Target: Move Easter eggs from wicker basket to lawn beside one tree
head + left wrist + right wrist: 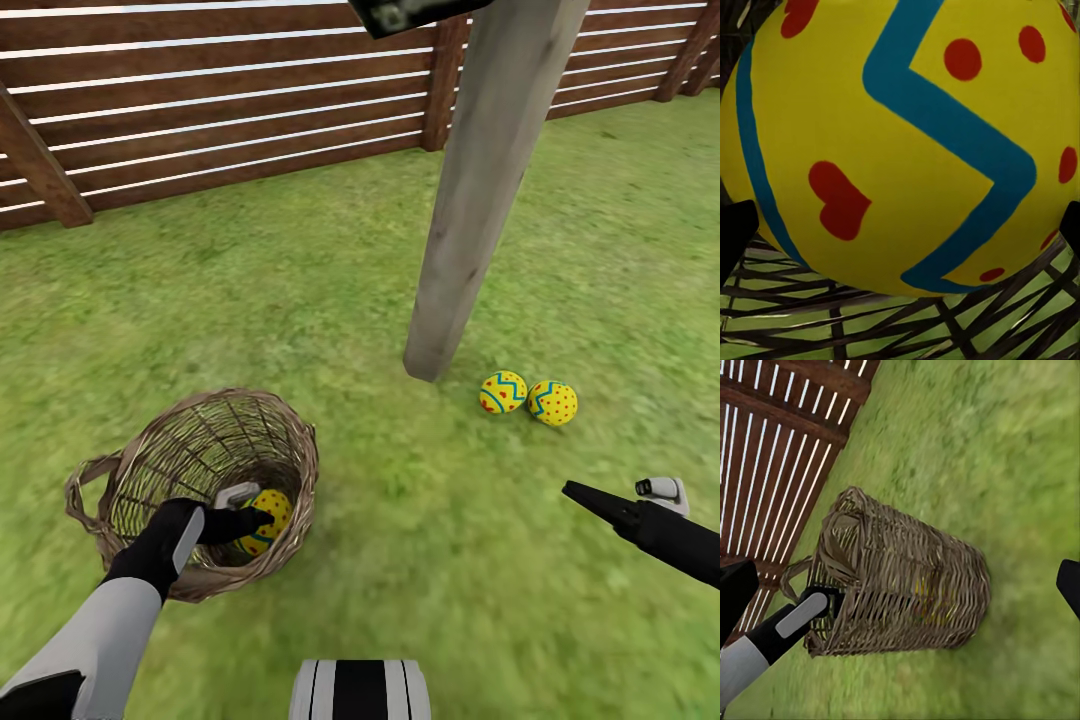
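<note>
My left pincer [255, 519] is down inside the wicker basket [150, 470] on the lawn [300, 300], its dark fingertips [735, 232] spread on either side of the last egg [900, 142], which sits on the woven bottom; I cannot tell whether they actually grip it. The other two eggs [503, 392] [553, 402] lie touching each other on the grass just beside the pale tree trunk [480, 200]. My right pincer [625, 500] hovers open and empty over the grass, well apart from the basket, with the slat fence [200, 100] behind.
</note>
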Controlling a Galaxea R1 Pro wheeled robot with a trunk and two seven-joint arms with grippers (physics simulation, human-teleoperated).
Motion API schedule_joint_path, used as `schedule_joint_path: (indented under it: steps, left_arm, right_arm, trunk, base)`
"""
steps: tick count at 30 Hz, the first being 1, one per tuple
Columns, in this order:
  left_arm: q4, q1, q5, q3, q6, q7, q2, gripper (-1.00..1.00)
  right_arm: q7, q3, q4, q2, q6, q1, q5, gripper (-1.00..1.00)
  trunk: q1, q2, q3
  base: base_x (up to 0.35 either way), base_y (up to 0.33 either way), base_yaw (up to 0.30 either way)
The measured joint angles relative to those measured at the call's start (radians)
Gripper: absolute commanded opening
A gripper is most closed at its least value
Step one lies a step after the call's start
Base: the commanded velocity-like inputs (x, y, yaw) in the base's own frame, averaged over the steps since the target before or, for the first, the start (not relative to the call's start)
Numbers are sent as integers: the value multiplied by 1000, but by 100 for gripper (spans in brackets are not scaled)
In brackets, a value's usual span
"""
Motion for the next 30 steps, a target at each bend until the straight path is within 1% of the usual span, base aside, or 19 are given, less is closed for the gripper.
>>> schedule_joint_path:
  steps: [1, 2, 3, 10, 12, 13, 30]
  left_arm:
    - [0, 0, 0, 8, 0, 3, 0, 100]
    - [0, -1, 12, 14, 2, 2, 0, 100]
    - [-9, -1, 14, 16, 4, 3, 0, 100]
    - [-10, 0, 17, 20, 1, 3, 0, 100]
    - [-35, 0, 16, 20, 2, -3, 0, 100]
    - [-45, 0, 16, 20, 23, -5, 0, 100]
    - [-46, 0, 19, 21, 21, -2, 0, 100]
  right_arm:
    - [1, 0, 0, 0, 0, 0, 0, 100]
    - [3, -1, 0, 0, 0, 0, 0, 100]
    - [3, -1, 0, 0, 0, 0, 0, 100]
    - [5, -1, 0, 0, 0, 0, 0, 100]
    - [5, -1, 0, 0, 0, 0, 0, 100]
    - [5, -1, 0, 0, 0, 0, 0, 100]
    - [5, 0, 0, 0, 0, 0, 0, 100]
  trunk:
    - [0, 0, 0]
    - [0, 0, -4]
    - [1, -1, -7]
    - [1, -1, -8]
    - [1, -1, -15]
    - [2, -1, -19]
    - [2, -1, -19]
  base:
    - [0, 0, 0]
    - [0, 0, 0]
    - [0, 0, 0]
    - [0, 0, 0]
    - [0, 0, 0]
    - [0, 0, 0]
    - [0, 0, 0]
